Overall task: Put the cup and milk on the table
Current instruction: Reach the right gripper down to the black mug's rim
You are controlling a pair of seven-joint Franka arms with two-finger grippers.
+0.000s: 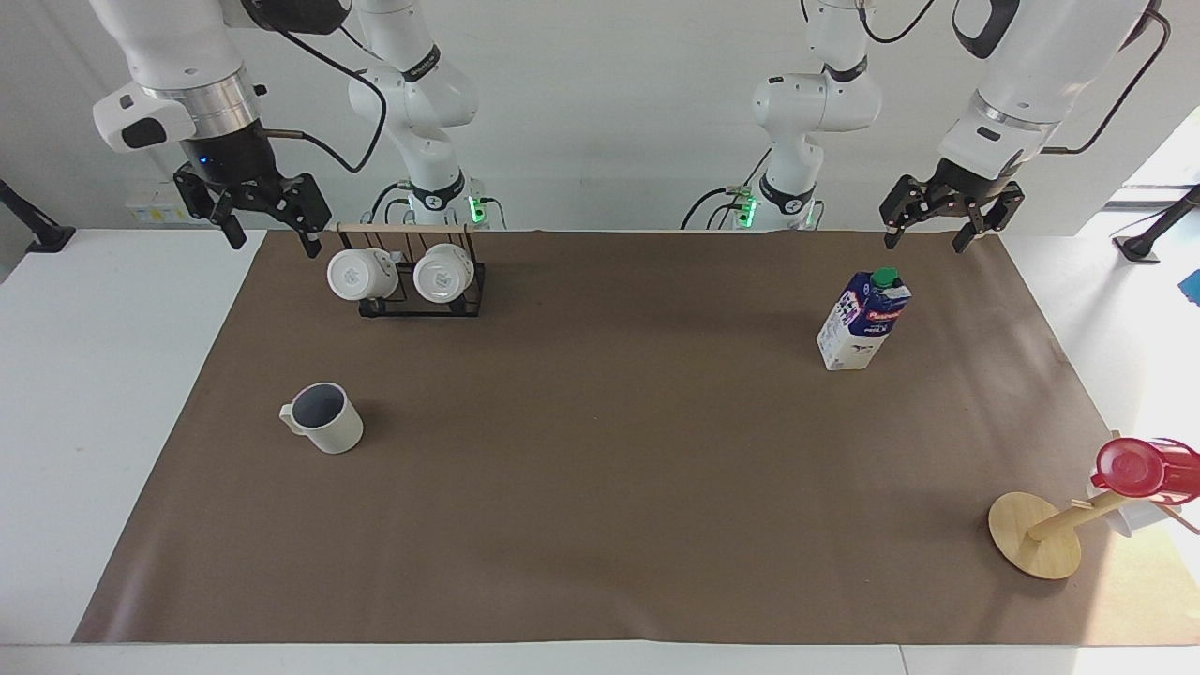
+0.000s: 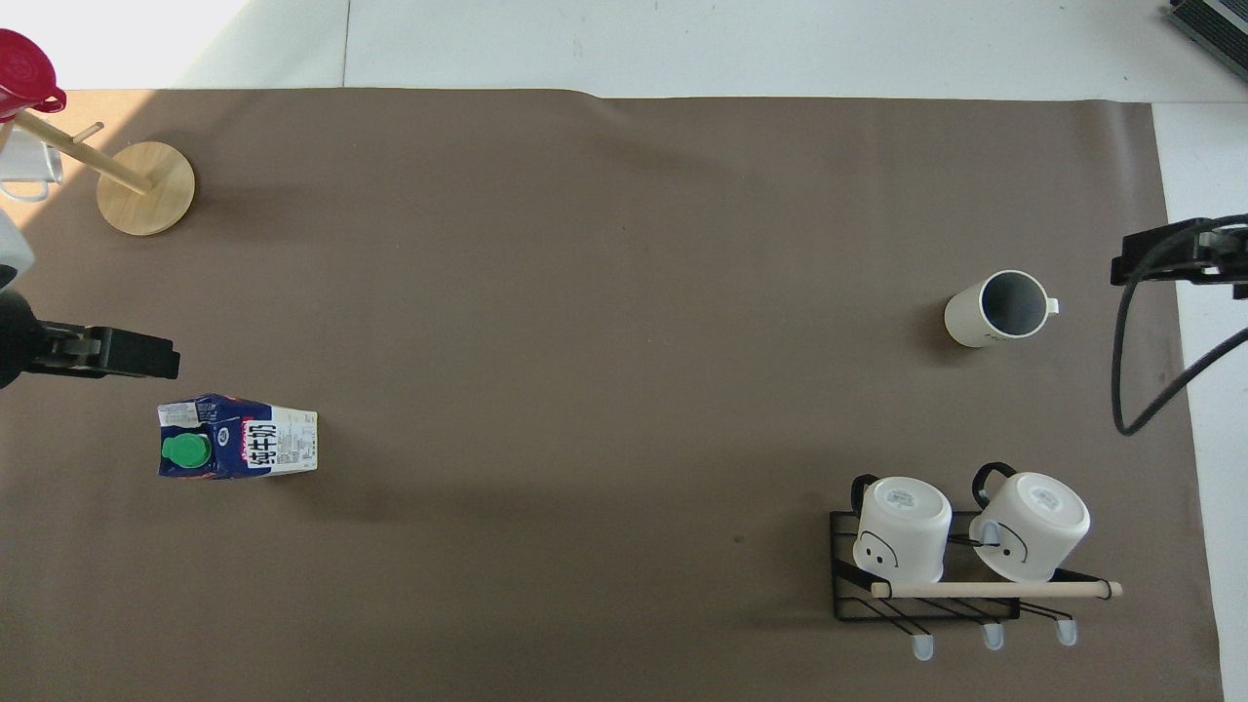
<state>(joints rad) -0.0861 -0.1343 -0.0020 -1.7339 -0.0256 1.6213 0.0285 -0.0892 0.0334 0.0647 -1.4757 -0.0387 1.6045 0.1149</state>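
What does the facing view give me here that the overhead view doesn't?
Only the facing view shows both grippers whole, with the left gripper and right gripper open and raised, holding nothing. Only the overhead view shows the printed side panel of the milk and the drawn faces on the two white mugs on the wire rack. Both show the cup and the milk standing free on the table, and the red cup on the wooden stand.

Cup (image 1: 324, 418) and milk (image 1: 862, 321) upright on table (image 1: 600, 525)
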